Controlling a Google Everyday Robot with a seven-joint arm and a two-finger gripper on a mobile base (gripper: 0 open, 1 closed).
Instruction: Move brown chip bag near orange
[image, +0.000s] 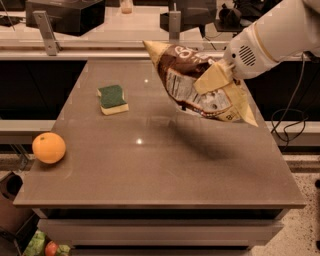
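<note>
The brown chip bag (192, 82) hangs in the air above the right half of the table, tilted, with its tan ends and silvery printed underside showing. My gripper (216, 76) comes in from the upper right on the white arm and is shut on the bag's right side. The orange (49, 147) sits on the table near the front left edge, far to the left of the bag.
A green-and-yellow sponge (112, 99) lies on the brown table (150, 170) at the back left. A counter with dark equipment (65, 12) runs behind the table. A small reddish fruit among green things (50, 247) lies on the floor at lower left.
</note>
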